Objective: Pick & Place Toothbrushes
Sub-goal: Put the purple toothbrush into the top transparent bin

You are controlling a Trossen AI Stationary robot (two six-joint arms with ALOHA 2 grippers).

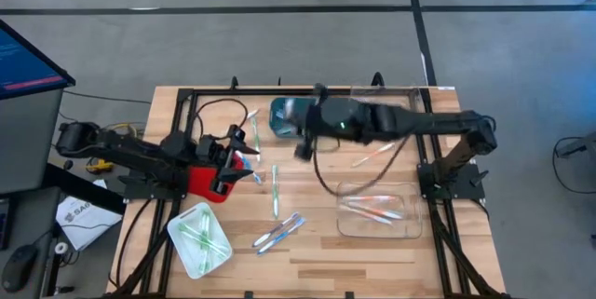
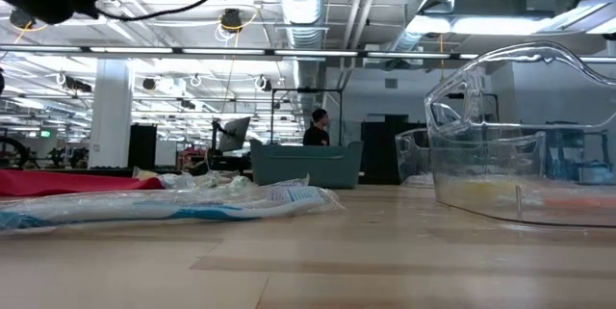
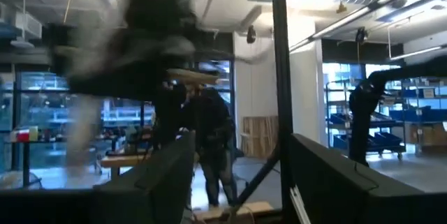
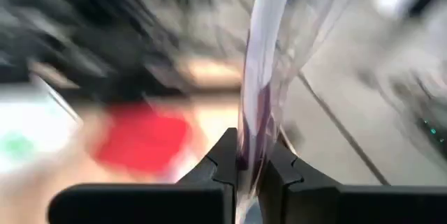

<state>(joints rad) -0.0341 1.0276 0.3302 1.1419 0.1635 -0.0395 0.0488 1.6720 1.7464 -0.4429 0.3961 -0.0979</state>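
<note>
Wrapped toothbrushes lie on the wooden table: two green ones [image 1: 276, 192], blue ones [image 1: 279, 232] [image 2: 164, 208], and a pinkish one [image 1: 377, 156]. Green ones lie in a white tray [image 1: 200, 240], and orange and pink ones in a clear container [image 1: 377, 210] [image 2: 520, 155]. My right gripper [image 1: 303, 147] [image 4: 251, 165] reaches over the table's middle, beside a teal bin [image 1: 284, 117], and is shut on a pink-purple toothbrush [image 4: 255, 91]. My left gripper [image 1: 244, 164] [image 3: 244, 182] waits open at the table's left, level, facing the room. My right gripper pinches the pink-purple toothbrush between its two fingers [image 4: 223, 161], on the purple stretch [image 4: 250, 137] inside its clear wrapper. The brush runs on along the fingers and sticks out well past their tips. In the wrist view it touches nothing else.
A black cable [image 1: 219, 108] loops on the table's far left part, and another [image 1: 345, 187] hangs from the right arm over the clear container. A red thing lies on the table under the left arm. Black frame rails [image 1: 279, 91] border the table. Bare wood shows along the near edge.
</note>
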